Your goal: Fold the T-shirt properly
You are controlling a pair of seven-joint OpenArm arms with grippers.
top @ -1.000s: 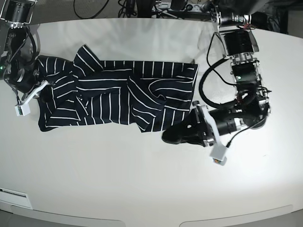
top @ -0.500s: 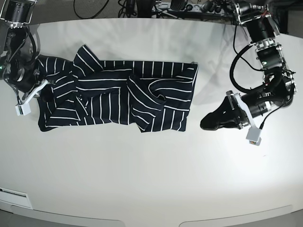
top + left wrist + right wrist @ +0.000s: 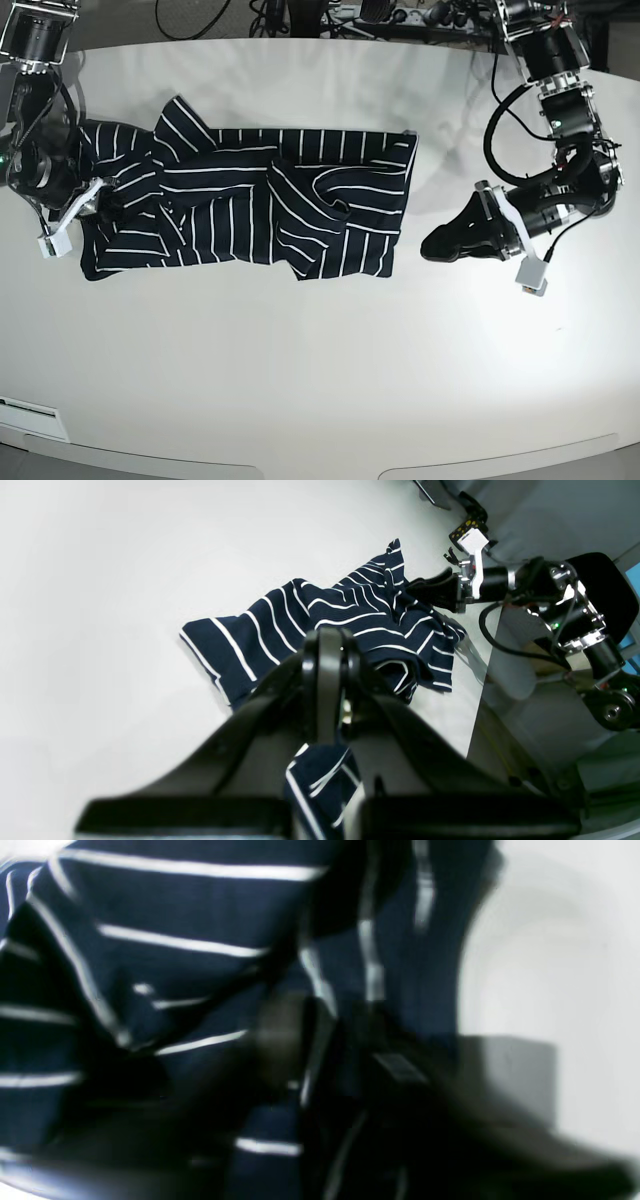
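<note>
Since the earlier frame, left gripper [image 3: 432, 245] has retreated off the T-shirt [image 3: 250, 205], fingers pressed together; right gripper [image 3: 105, 205] fingers' spread unclear.

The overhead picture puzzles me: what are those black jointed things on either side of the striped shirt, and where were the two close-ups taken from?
They are two robot arms, each ending in a two-fingered gripper with a small camera at its wrist. The close-ups come from those wrist cameras; the wide picture comes from a fixed camera looking down. A striped T-shirt lies partly folded on a white table. The left gripper is closed and off to the side, clear of the shirt. The right gripper is at the shirt's far end; its close-up is too blurred to show a grip.
</note>
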